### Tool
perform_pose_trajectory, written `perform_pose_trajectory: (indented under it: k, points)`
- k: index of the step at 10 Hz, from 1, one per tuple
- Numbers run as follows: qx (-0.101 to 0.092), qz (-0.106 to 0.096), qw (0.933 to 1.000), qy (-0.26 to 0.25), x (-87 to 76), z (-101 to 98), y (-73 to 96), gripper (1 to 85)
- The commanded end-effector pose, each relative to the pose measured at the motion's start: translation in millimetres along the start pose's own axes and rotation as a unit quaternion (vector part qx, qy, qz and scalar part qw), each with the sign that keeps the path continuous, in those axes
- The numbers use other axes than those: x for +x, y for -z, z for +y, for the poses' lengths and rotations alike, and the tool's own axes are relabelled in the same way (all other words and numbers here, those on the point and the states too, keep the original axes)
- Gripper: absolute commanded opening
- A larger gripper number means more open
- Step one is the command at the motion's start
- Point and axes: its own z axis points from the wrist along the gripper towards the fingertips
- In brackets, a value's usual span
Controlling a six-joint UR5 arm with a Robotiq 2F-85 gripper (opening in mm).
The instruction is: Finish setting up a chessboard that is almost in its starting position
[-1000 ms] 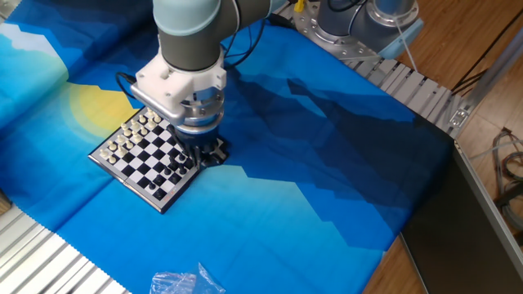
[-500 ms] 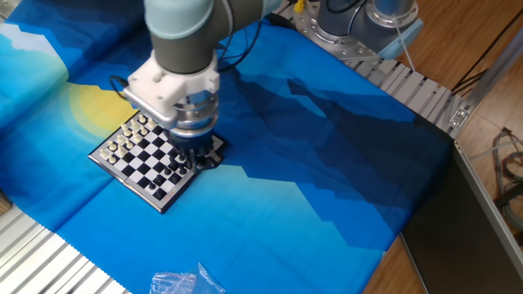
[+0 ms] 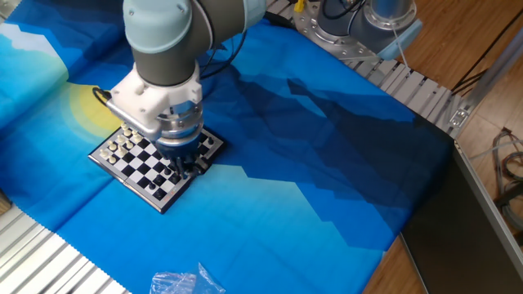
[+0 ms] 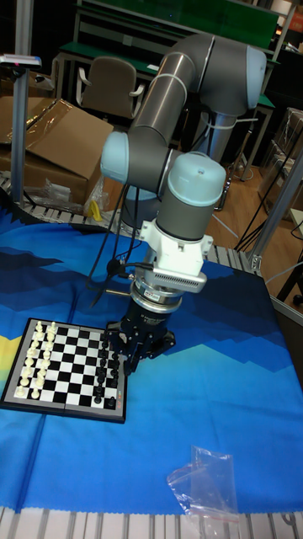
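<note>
The chessboard [image 3: 139, 163] lies on the blue cloth at the left of the table, a small square of black and white checks with a dark rim. White pieces [image 3: 121, 147] line its far left side and black pieces [image 3: 174, 173] its right side. In the tall fixed view the chessboard [image 4: 67, 364] has white pieces [image 4: 34, 364] at the left and black pieces [image 4: 105, 381] at the right. My gripper [image 3: 186, 162] points down over the black side of the board. Its dark fingertips [image 4: 135, 358] hang just above the right edge; whether they hold a piece is hidden.
A crumpled clear plastic bag [image 3: 181, 282] lies near the front edge of the cloth, also visible as the bag [image 4: 202, 478]. Ribbed aluminium rails [image 3: 49, 261] run along the front left. The robot base [image 3: 359, 24] stands at the back right.
The arm has moved left and slightly toward the front, carrying the gripper from the board's right corner to over the black pieces. The board itself stays put.
</note>
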Motion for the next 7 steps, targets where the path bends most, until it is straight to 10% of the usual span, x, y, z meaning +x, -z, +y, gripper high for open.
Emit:
perform_pose_trajectory:
  k: [1, 7]
  points:
    - [-0.004, -0.002, 1.0, -0.003, -6.3, 0.0, -1.1, 1.0]
    - [-0.011, -0.01, 0.9994, -0.032, -7.2, 12.1, 3.6, 1.0]
